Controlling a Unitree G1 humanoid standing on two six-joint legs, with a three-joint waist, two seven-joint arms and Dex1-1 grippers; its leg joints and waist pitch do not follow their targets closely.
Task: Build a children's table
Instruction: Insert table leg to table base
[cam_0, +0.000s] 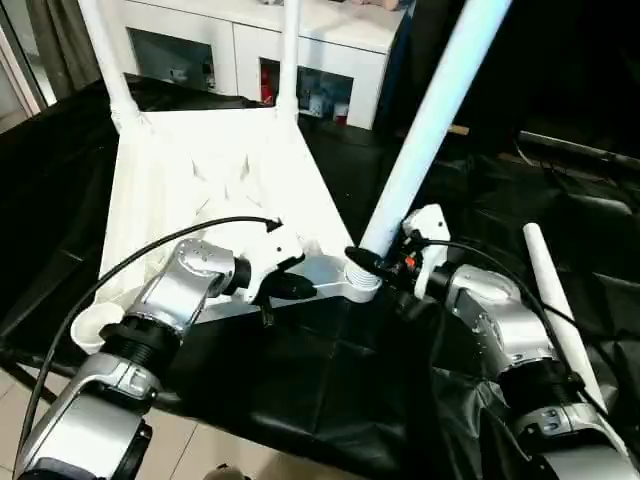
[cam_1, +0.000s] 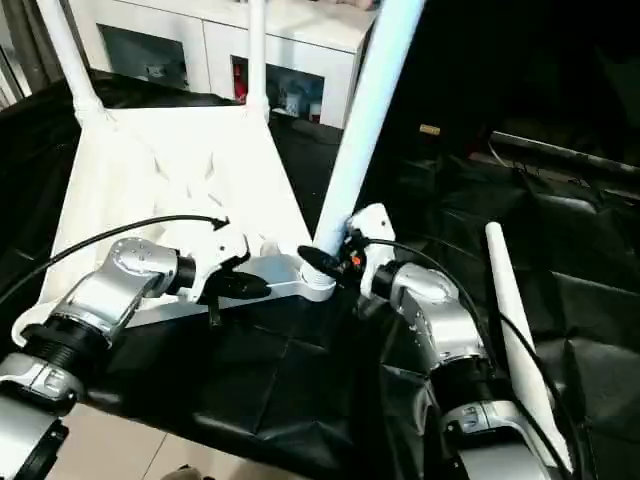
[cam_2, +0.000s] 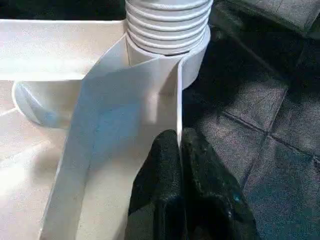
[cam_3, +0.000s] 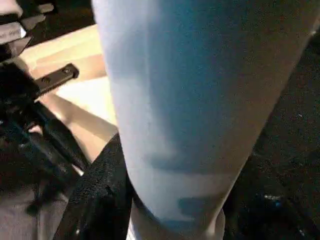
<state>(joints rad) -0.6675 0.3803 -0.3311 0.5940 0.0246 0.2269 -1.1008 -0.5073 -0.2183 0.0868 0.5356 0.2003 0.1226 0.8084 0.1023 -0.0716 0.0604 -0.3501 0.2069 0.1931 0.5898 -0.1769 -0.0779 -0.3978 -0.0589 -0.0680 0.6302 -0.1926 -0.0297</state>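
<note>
The white table top (cam_0: 200, 170) lies upside down on black cloth, ribs showing. Two legs (cam_0: 105, 60) (cam_0: 289, 60) stand in its far corner sockets. A third leg (cam_0: 430, 120) leans to the right, with its threaded end (cam_2: 167, 25) sitting in the near right socket (cam_0: 362, 285). My right gripper (cam_0: 375, 262) is shut on this leg just above the socket, and the leg (cam_3: 190, 100) looms close in the right wrist view. My left gripper (cam_0: 290, 288) is shut on the top's thin rim (cam_2: 177, 100) beside that socket. The fourth leg (cam_0: 560, 300) lies loose on the cloth at the right.
The near left socket (cam_0: 95, 325) holds no leg and hangs near the cloth's front edge. A white cabinet with glass doors (cam_0: 240, 50) stands behind the table top. Black cloth (cam_0: 330, 380) covers the work surface, with tiled floor below at the left.
</note>
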